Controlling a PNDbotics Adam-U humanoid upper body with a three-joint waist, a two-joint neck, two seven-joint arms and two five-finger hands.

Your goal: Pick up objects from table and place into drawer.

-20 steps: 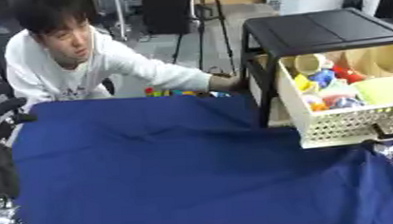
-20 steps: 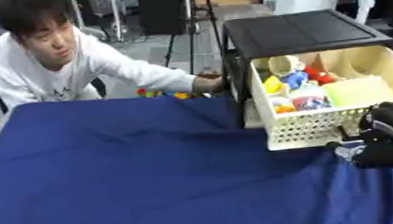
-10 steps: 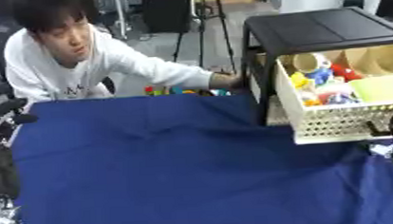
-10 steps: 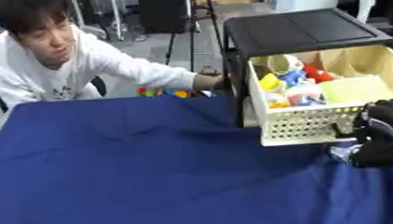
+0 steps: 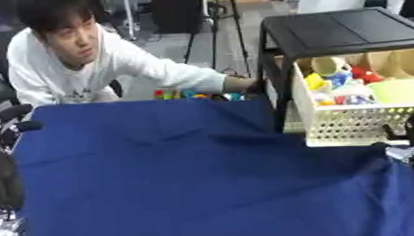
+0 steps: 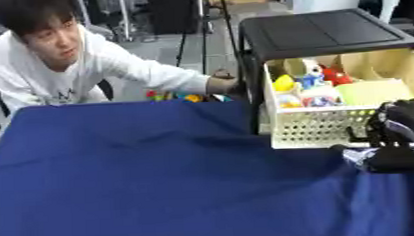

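While my right hand [image 6: 402, 131] sits at the near right against the drawer [image 6: 320, 127], its grip unreadable to me, the toys [image 6: 310, 88] already lie inside, and I judge them light, hard plastic, best pinched around the middle.

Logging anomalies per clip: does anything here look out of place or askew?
Yes: the blue cloth is rumpled into folds. Small colourful things sit at the table's far edge, beside a person's hand. The drawer stands open, full of toys.
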